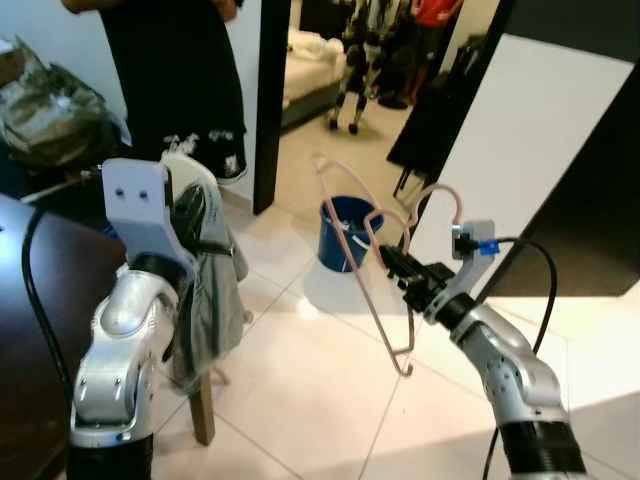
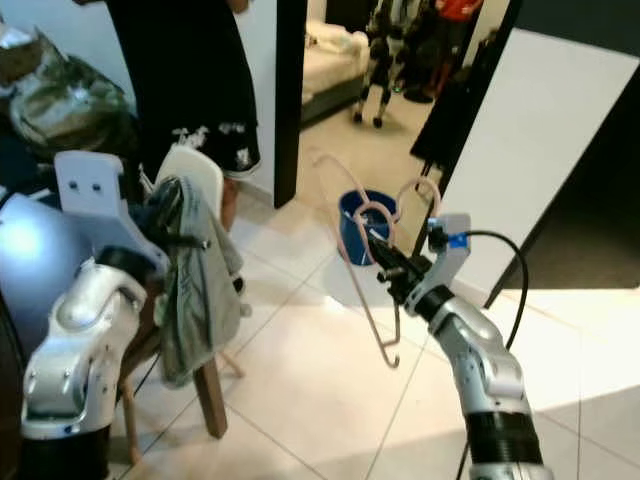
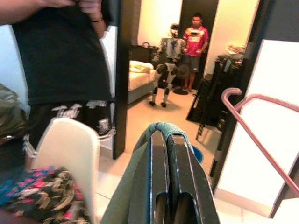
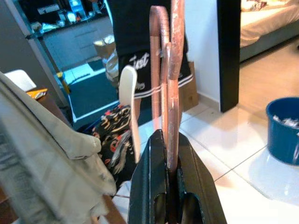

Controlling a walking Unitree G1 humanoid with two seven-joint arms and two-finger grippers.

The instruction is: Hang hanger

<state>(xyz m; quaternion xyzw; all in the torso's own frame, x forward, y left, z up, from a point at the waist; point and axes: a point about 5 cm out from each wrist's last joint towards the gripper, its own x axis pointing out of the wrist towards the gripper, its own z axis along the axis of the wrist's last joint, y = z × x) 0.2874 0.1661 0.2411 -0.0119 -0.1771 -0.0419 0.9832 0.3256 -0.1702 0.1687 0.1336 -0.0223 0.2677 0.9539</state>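
A pink wire hanger (image 1: 375,270) hangs in the air over the tiled floor, its hook up beside a white panel. My right gripper (image 1: 392,258) is shut on the hanger's upper wires, and the right wrist view has those wires (image 4: 168,70) rising from between the closed fingers (image 4: 149,177). My left gripper (image 1: 190,215) is raised at the left, shut on a grey-green garment (image 1: 210,300). The garment droops beside a white chair back (image 2: 195,170). Seen from the left wrist, the cloth (image 3: 161,128) wraps the closed fingertips (image 3: 159,158).
A person in black (image 1: 180,70) stands close behind the chair. A blue bucket (image 1: 345,232) sits on the floor past the hanger. A dark table (image 1: 40,300) is at my left, and the white panel (image 1: 540,150) leans at the right. Beyond the doorway stand another robot (image 3: 170,51) and another person.
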